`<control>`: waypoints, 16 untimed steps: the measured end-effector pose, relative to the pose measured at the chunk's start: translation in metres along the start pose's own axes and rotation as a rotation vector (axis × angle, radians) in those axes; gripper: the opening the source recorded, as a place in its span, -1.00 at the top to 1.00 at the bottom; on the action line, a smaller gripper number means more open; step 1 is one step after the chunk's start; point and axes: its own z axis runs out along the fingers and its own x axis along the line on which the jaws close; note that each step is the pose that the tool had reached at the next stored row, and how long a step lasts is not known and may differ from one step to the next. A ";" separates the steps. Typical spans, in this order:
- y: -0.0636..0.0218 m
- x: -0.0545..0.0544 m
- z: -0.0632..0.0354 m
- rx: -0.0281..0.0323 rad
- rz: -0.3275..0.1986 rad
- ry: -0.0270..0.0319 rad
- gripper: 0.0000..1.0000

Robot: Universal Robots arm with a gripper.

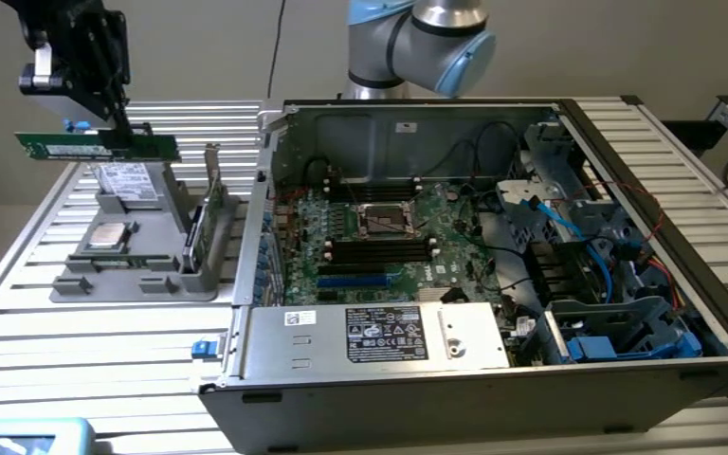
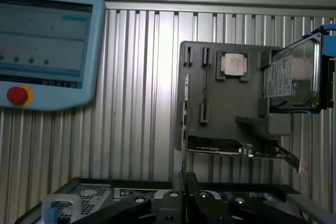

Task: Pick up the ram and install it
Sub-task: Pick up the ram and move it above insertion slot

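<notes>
The ram (image 1: 73, 146), a narrow green stick with dark chips, hangs level in the air at the exterior view's upper left. My gripper (image 1: 120, 133) is shut on its right half and holds it above the grey parts holder (image 1: 136, 277). In the wrist view my fingers (image 2: 178, 199) are pressed together, with the holder (image 2: 220, 108) well beyond them. The open computer case (image 1: 465, 353) lies to the exterior view's right of the holder. Its motherboard (image 1: 396, 237) faces up, with dark memory slots (image 1: 377, 249) below the processor socket.
The holder carries a square silver processor (image 1: 109, 235), a hard drive (image 1: 124, 180) and an upright green expansion card (image 1: 206, 226). A light-blue teach pendant (image 2: 44, 45) lies on the slatted table (image 1: 99, 332). Cables and drive cages (image 1: 617, 322) crowd the case's right side.
</notes>
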 end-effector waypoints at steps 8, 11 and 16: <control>-0.0304 0.001 -0.0020 -0.0229 0.000 -0.0004 0.74; -0.0442 0.001 -0.0028 -0.0242 0.000 -0.0003 0.74; -0.0668 0.001 -0.0039 -0.0242 0.000 -0.0004 0.74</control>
